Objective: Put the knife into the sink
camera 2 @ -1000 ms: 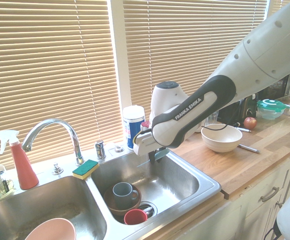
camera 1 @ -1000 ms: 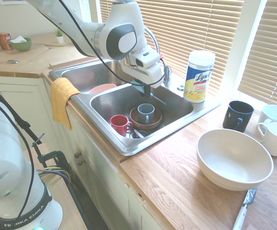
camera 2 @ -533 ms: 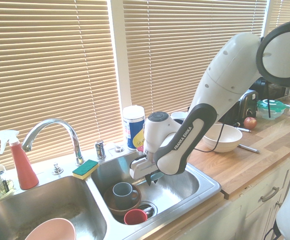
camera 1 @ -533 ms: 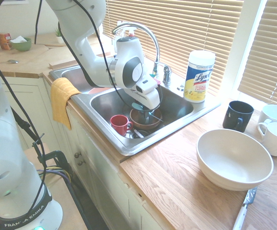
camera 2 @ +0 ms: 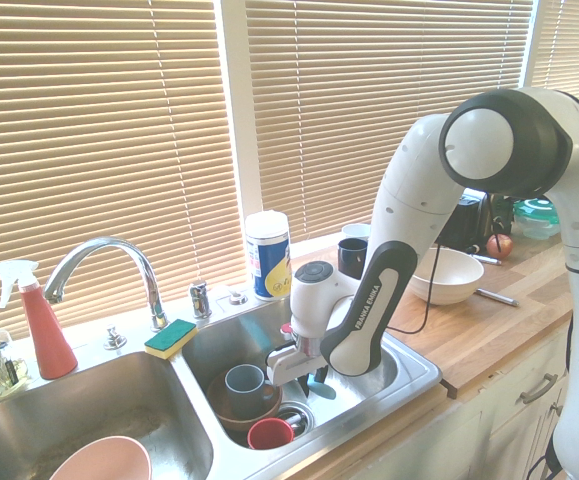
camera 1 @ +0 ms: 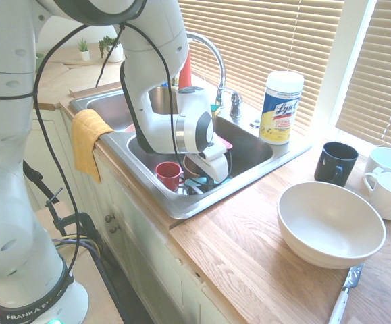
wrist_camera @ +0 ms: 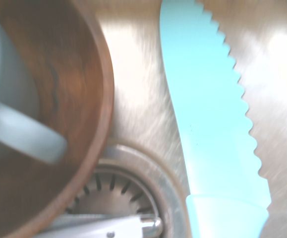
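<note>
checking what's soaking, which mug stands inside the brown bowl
The grey-blue mug; the red mug stands beside the bowl, not in it.

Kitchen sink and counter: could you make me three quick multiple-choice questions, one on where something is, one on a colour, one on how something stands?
1. Where is the blade of the long turquoise serrated knife?
A) Inside the large white bowl
B) Beside the brown wooden bowl
C) Under the faucet

2. What colour is the cloth over the sink's edge?
A) Yellow-orange
B) Blue
C) Black

3. How does the large white bowl stand?
A) Upside down
B) On its side
C) Upright

1 B: the wrist view shows the blade outside its rim.
2 A: its hanging fabric shows that colour.
3 C: its opening faces up.
</note>
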Available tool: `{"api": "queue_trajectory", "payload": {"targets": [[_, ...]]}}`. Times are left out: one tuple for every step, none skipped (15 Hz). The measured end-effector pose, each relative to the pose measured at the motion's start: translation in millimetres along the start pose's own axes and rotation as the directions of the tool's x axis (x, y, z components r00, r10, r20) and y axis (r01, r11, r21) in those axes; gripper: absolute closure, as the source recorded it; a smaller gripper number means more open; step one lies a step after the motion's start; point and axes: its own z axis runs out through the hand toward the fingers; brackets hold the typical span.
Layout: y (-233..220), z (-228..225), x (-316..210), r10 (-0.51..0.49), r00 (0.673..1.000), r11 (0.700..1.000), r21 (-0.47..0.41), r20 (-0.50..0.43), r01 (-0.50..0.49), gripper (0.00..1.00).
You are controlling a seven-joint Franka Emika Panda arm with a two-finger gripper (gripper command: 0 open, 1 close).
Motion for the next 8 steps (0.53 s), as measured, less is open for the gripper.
{"api": "queue_trajectory", "payload": {"targets": [[0.8,7.4,-2.2,-0.001,1.0,1.0,-0.008,0.01,0.001,0.0],[1.1,13.6,-4.6,-0.002,1.0,1.0,-0.014,0.018,0.002,0.0],[1.2,18.6,-6.6,-0.003,1.0,1.0,-0.019,0.025,0.003,0.0],[1.5,22.3,-8.9,-0.003,1.0,1.0,-0.024,0.03,0.004,0.0],[1.9,24.6,-10.9,-0.001,0.999,1.0,-0.027,0.034,0.002,0.0],[2.3,26.2,-12.0,0.001,0.999,1.0,-0.028,0.037,0.0,0.0],[2.5,27.2,-12.7,0.001,0.999,1.0,-0.029,0.038,0.0,0.0],[2.7,27.7,-12.6,0.001,0.999,1.0,-0.029,0.037,0.0,0.0]]}}
